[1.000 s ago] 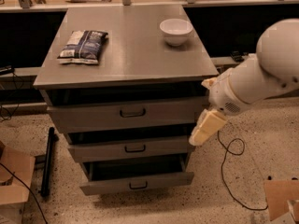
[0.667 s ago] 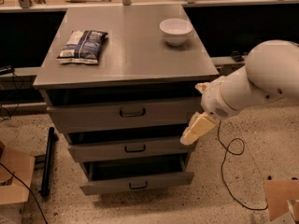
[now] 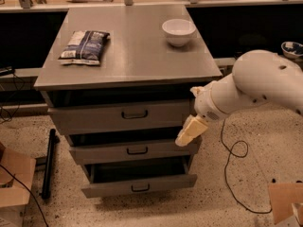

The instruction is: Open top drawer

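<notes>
Hanging at the 4 o'clock corner of the top drawer (image 3: 85,118), the gripper (image 3: 191,130) shows only as a cream wedge, but it is fully open. The drawer sits just under the cabinet top (image 3: 137,56), black handle (image 3: 134,114) central. The white arm (image 3: 255,86) hides its right end and runs off frame at 3 o'clock.

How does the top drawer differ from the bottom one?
The top drawer has a wider, taller front; the bottom drawer looks narrower and lower-fronted. The hand hangs by the top drawer's lower right corner, well above the bottom drawer. Both are grey with small dark central handles.
</notes>
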### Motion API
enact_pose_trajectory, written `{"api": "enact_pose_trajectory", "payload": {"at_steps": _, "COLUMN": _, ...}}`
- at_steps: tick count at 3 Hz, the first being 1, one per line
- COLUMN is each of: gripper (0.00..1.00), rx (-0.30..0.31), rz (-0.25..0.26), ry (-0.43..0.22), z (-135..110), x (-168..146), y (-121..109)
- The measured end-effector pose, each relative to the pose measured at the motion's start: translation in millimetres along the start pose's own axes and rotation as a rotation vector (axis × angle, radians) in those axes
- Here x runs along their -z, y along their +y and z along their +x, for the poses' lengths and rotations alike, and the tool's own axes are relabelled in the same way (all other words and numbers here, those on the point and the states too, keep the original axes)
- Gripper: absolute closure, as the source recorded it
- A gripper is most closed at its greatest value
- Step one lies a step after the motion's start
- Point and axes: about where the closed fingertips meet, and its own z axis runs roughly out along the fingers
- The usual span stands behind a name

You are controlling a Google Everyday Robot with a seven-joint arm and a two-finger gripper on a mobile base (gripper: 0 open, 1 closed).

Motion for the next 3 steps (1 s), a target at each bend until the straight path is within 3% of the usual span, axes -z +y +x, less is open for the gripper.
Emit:
{"api": "enact_pose_trajectory", "payload": {"at_steps": 1, "gripper": 0.0, "rx": 0.011, "rz": 0.002, "ry": -0.009, "z": 5, "x": -38, "y": -7}}
{"api": "enact_pose_trajectory", "payload": {"at_steps": 2, "gripper": 0.0, "rx": 0.022, "rz": 0.021, "ry": -0.043, "z": 9, "x": -71, "y": -26}}
{"api": "enact_pose_trajectory", "payload": {"at_steps": 3, "gripper": 0.0, "rx": 0.031, "rz": 0.008, "ry": -0.095, "z": 12, "x": -107, "y": -50}}
